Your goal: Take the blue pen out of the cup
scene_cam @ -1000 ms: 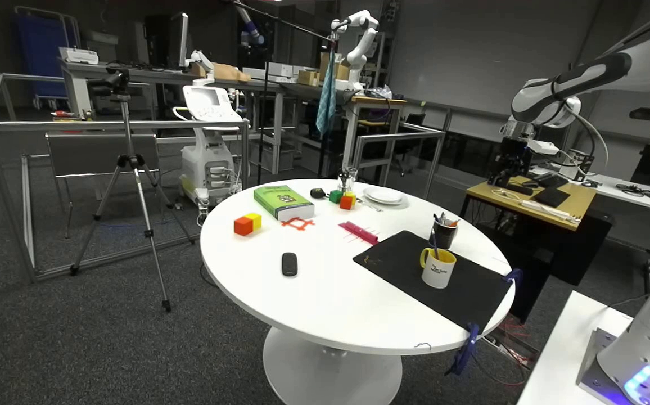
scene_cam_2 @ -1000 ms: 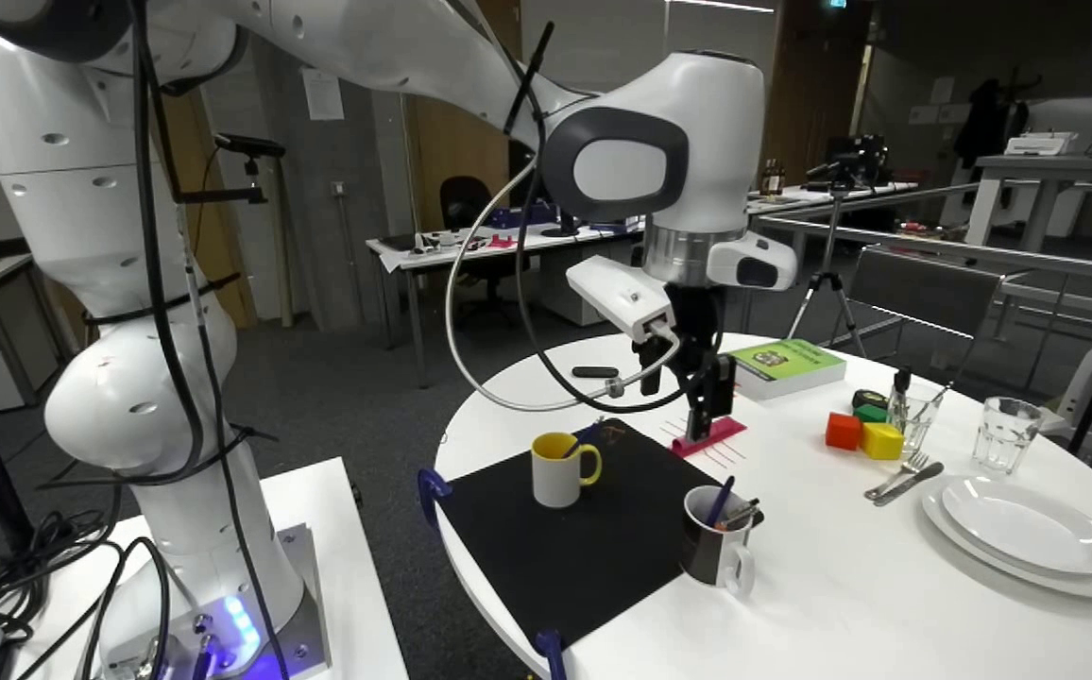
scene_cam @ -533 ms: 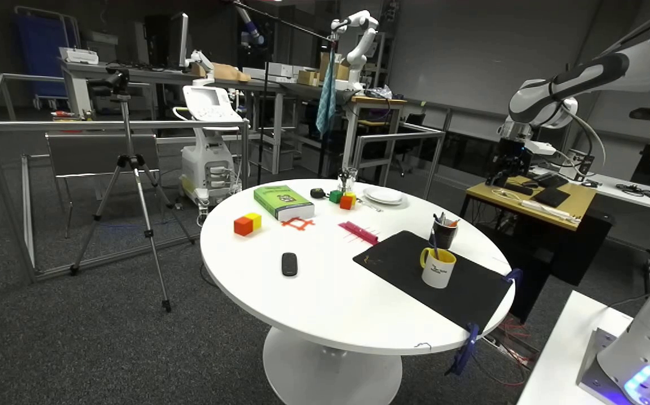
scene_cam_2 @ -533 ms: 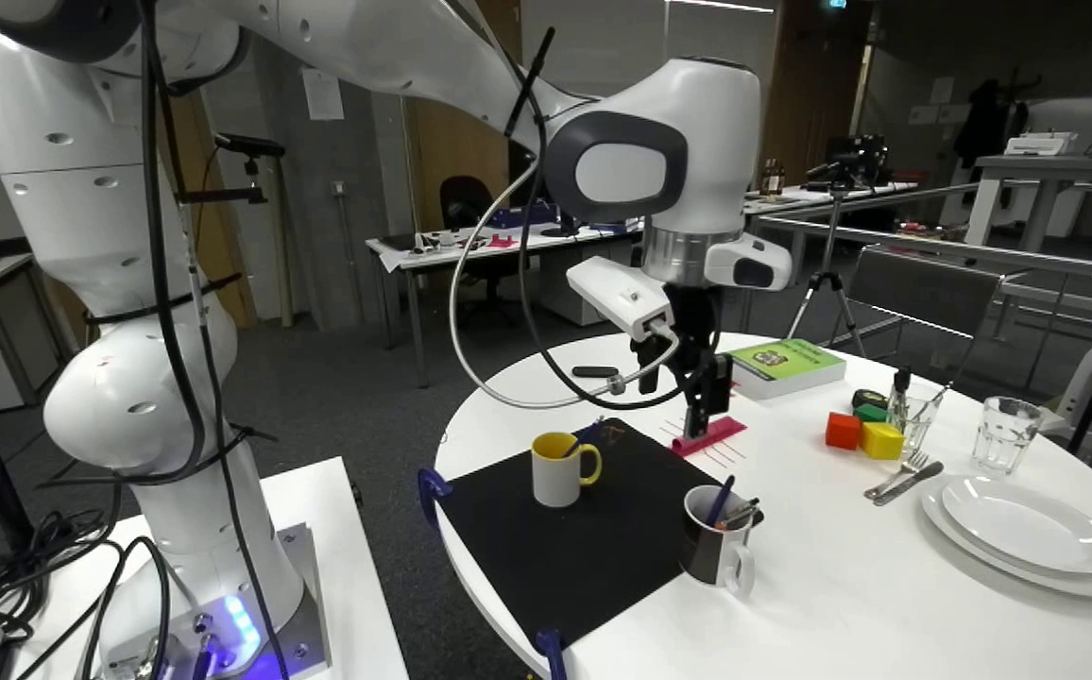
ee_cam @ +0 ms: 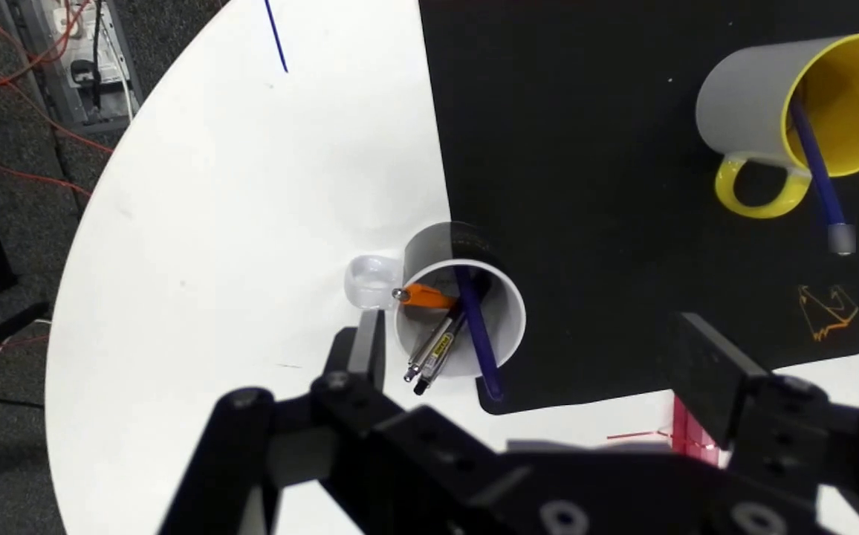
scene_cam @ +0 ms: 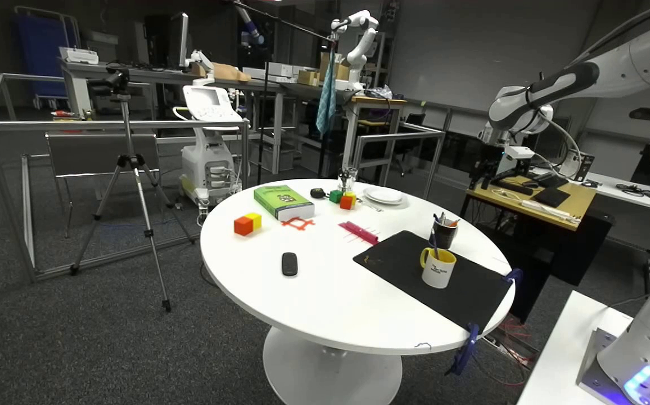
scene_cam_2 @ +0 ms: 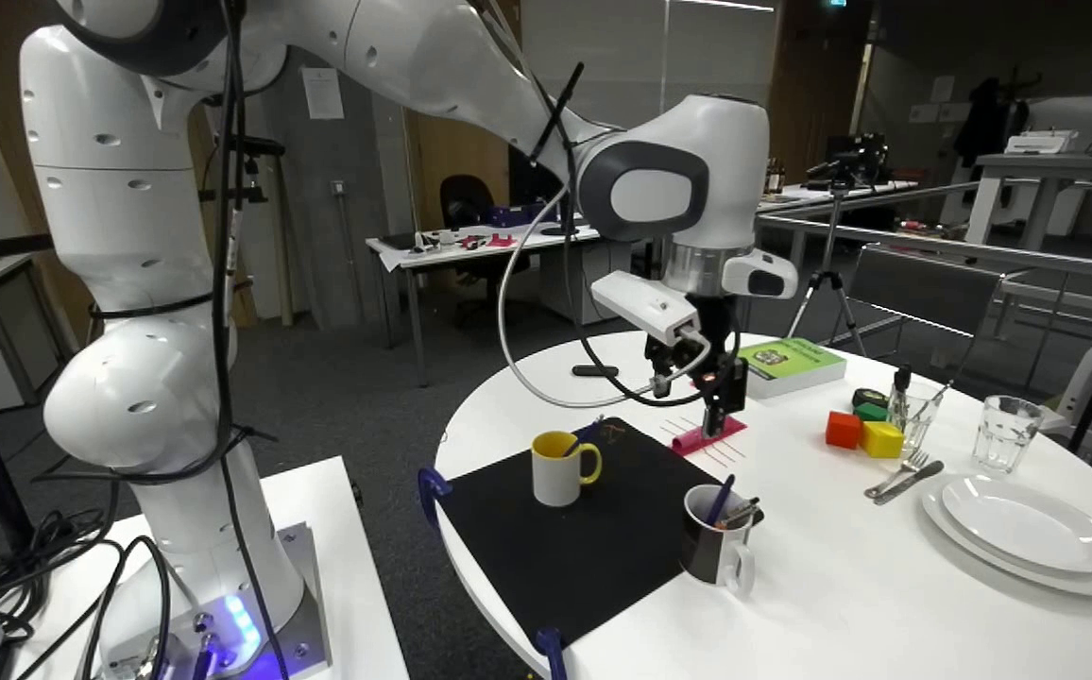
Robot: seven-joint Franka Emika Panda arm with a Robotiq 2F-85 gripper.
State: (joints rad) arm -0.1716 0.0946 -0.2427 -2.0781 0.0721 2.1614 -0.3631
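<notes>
The cup is a pale mug with a yellow inside and yellow handle, upright on the black mat in both exterior views (scene_cam: 436, 277) (scene_cam_2: 554, 479) and at the upper right in the wrist view (ee_cam: 741, 96). A blue pen (ee_cam: 819, 174) leans out over its rim; it also shows in both exterior views (scene_cam: 435, 246) (scene_cam_2: 589, 432). A black and white mug (scene_cam_2: 718, 552) (ee_cam: 423, 249) holds another blue pen (ee_cam: 480, 334), an orange pen and dark pens. My gripper (ee_cam: 526, 323) (scene_cam_2: 688, 401) is open and empty above the table, apart from both mugs.
The round white table (scene_cam: 325, 304) also bears a pink strip (scene_cam_2: 711, 436), a green book (scene_cam_2: 787, 366), coloured blocks (scene_cam_2: 842, 431), glasses (scene_cam_2: 1004, 439), cutlery, white plates (scene_cam_2: 1028, 524) and a black remote-like object (scene_cam: 289, 264). Blue clamps (scene_cam: 465, 349) hold the black mat (scene_cam_2: 584, 557) at the table's edge.
The arm and open gripper have shifted, to the left in one exterior view and slightly right in the other. The mugs and pens have not moved.
</notes>
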